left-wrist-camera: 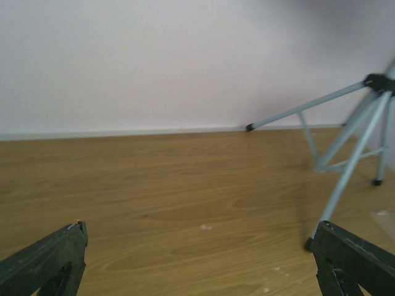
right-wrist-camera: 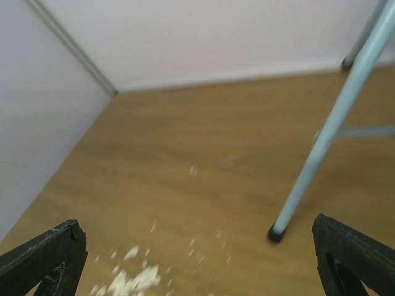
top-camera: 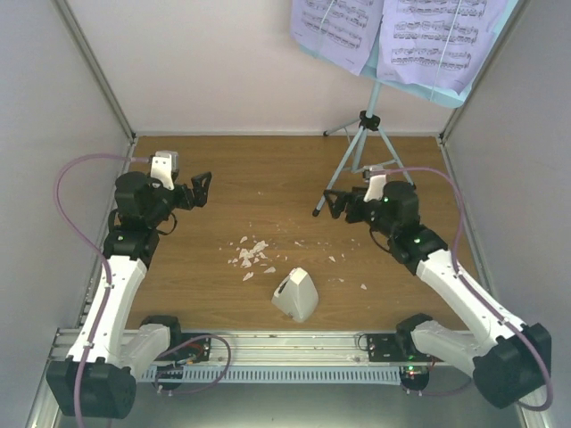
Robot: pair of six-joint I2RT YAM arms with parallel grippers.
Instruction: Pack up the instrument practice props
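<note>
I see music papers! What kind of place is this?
Probably a robot test booth, not a music room: white walls box in a wooden table, with a left arm and right arm bolted at its edge.

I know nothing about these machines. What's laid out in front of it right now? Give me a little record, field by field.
stand: light-blue tripod, upright, far right of the table
pages: two pale music sheets on the stand's desk
metronome: small white pyramid, near the front edge, about centre
crumbs: white bits scattered mid-table
left pincer: open, empty, over the left side
right pincer: open, empty, close to the foot of a stand leg
held: nothing
</note>
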